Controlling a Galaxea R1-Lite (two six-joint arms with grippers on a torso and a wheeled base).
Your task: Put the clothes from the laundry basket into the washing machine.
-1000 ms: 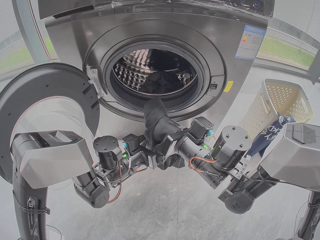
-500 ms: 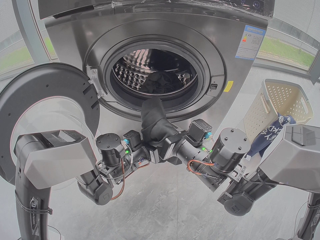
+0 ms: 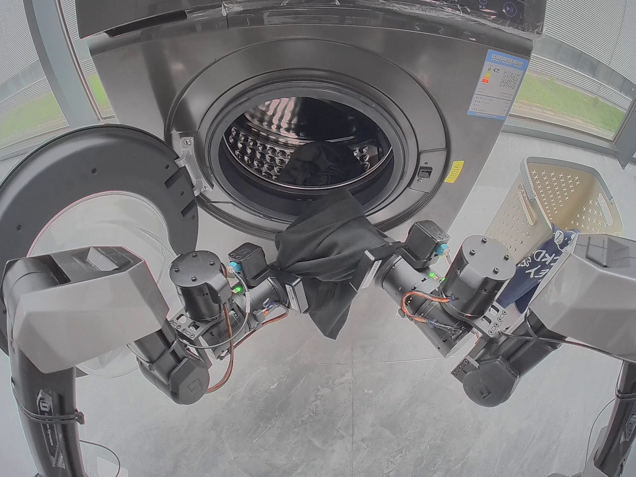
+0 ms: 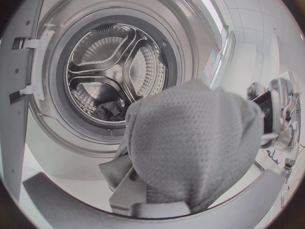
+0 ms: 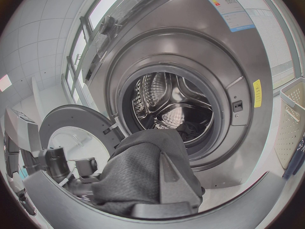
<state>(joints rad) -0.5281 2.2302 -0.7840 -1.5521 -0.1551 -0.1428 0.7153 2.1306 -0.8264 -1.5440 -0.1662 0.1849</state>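
Pinching the dark garment (image 3: 328, 250) in both left gripper (image 3: 297, 294) and right gripper (image 3: 366, 271), holding it spread before the mouth of the washing machine (image 3: 132, 81), seemingly to feed it in.

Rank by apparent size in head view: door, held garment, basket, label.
1. door
2-3. garment and basket: about alike, and the basket is partly hidden, so not ranked
4. label
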